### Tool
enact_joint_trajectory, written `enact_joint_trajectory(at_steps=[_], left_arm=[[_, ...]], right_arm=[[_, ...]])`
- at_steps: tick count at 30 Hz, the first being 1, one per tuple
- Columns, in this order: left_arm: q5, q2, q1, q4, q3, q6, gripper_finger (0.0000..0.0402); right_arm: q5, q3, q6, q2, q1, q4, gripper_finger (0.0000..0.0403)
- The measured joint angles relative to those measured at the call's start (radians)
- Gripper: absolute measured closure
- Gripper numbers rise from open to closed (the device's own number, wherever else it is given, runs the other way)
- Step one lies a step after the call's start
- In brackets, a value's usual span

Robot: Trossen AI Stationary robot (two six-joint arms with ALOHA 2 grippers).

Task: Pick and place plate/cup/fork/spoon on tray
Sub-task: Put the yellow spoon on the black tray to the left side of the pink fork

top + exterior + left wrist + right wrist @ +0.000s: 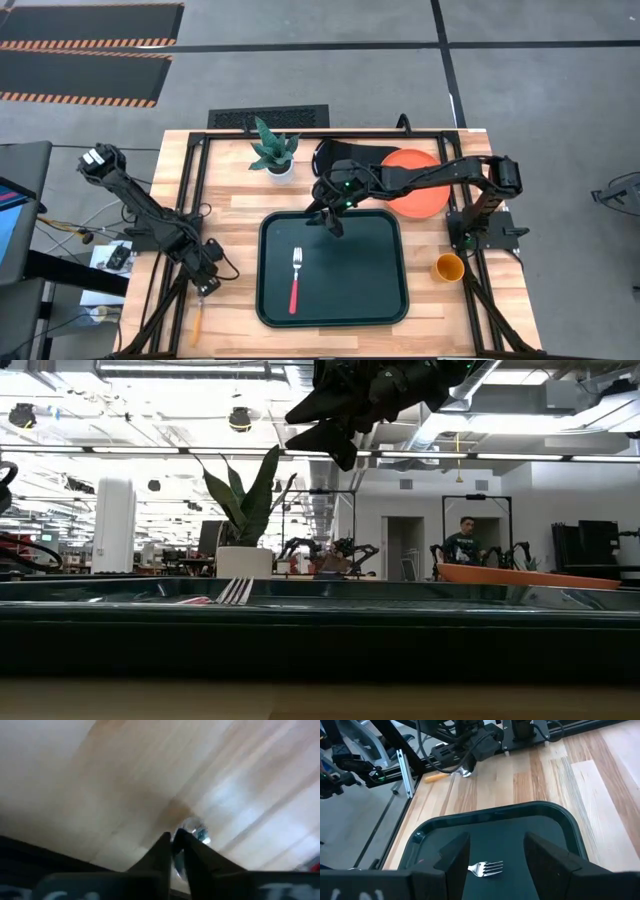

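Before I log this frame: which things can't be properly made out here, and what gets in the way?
- Spoon: in the high view the left gripper covers its bowl; the left wrist view is blurred, showing only a glint at the fingers.
- Plate: the right arm crosses its middle in the high view.
- Cup: absent from the low and wrist views.
- Fork: the tray rim hides its handle in the low view.

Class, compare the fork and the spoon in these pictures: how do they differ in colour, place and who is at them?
The fork has a red handle; the spoon has an orange-yellow one. The fork lies in the tray; the spoon lies on the bare table, left of the tray. The left hand is closed on the spoon's bowl, while the right hand hangs open above the tray, clear of the fork. Both are slim with silver heads.
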Motion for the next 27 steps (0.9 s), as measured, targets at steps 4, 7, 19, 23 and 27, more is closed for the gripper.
enact_joint_trajectory(at_steps=[4, 7, 19, 23, 27], left_arm=[[-0.005, 0.0, 0.0, 0.032, -0.001, -0.03, 0.0392], [-0.031, -0.001, 0.0, 0.028, 0.026, -0.055, 0.04], [-0.303, -0.004, 0.012, 0.01, 0.237, -0.174, 0.0401], [-0.419, -0.005, 0.053, -0.003, 0.32, -0.141, 0.0401], [-0.469, -0.005, 0.159, -0.007, 0.365, -0.023, 0.0401]], right_arm=[[0.0, 0.0, 0.002, 0.0, 0.0, -0.01, 0.0194], [-0.003, 0.0, 0.006, 0.0, -0.003, -0.015, 0.0194], [-0.08, 0.0, 0.074, -0.021, -0.05, -0.016, 0.0194], [-0.107, 0.0, 0.142, -0.017, -0.05, 0.032, 0.0194], [-0.108, -0.002, 0.231, 0.001, -0.038, 0.1, 0.0194]])
